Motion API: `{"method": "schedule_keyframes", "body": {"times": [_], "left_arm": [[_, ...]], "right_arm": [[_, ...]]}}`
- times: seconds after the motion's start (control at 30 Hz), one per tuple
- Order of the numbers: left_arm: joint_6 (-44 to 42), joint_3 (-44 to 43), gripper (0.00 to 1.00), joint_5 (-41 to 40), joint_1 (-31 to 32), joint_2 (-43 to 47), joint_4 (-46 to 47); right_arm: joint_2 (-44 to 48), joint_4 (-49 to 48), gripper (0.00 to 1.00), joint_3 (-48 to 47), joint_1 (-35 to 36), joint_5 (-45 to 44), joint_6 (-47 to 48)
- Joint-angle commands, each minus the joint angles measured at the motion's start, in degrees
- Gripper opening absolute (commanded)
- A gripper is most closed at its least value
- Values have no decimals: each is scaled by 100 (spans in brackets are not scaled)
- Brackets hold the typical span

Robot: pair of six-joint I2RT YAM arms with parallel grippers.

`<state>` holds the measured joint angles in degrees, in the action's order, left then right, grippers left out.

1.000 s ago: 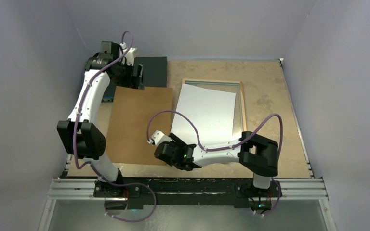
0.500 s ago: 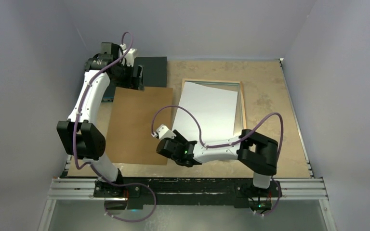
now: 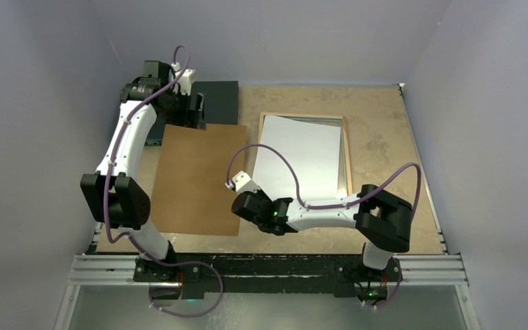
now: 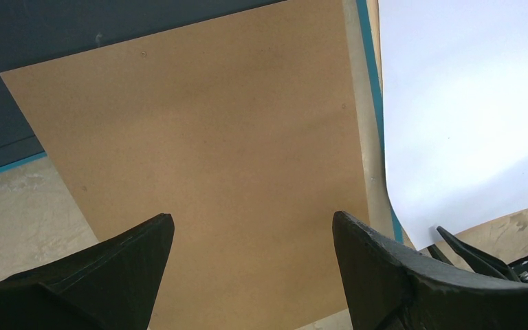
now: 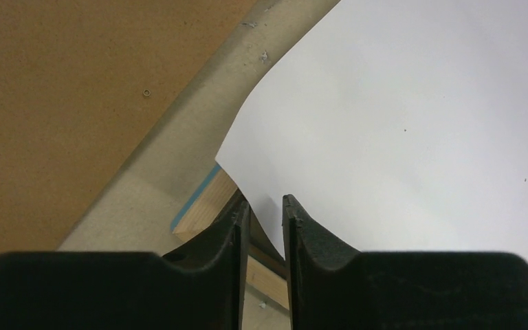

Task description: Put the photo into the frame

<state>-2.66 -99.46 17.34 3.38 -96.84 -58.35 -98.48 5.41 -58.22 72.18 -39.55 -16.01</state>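
The photo [image 3: 299, 155] lay with its plain white side up inside the frame [image 3: 346, 155], slightly skewed, its near-left part riding over the frame's left rim. The frame rested flat on the worktop [image 3: 378, 137], its wood-coloured rim facing up and a thin blue edge showing in the wrist views.

The right hand [image 5: 265, 206] was low at the photo's near-left corner. Its fingers [image 5: 302, 234] stood close together with only a narrow slot between them, and the paper's edge ran into that slot. Whether they actually pinched the sheet could not be told. The corner curved up off the frame there.

A brown board [image 3: 196, 175] lay just left of the frame, its far edge overlapping a dark box [image 3: 220, 100]. The left hand [image 4: 252, 221] hovered above the board's far end, fingers spread wide and grasping nothing.
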Motion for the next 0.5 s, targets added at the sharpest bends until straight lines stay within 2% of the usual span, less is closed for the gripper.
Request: {"method": "schedule_keyframes", "body": {"times": [0.0,0.17,0.47], "left_arm": [[-7,32,84,111,-65,220,58],[-9,25,84,154,-65,207,43],[18,-72,84,242,-63,153,19]], "right_arm": [[303,118,23,114,-47,-218,-128],[472,334,18,207,-53,-201,-165],[763,567,16,463,-54,52,89]]}}
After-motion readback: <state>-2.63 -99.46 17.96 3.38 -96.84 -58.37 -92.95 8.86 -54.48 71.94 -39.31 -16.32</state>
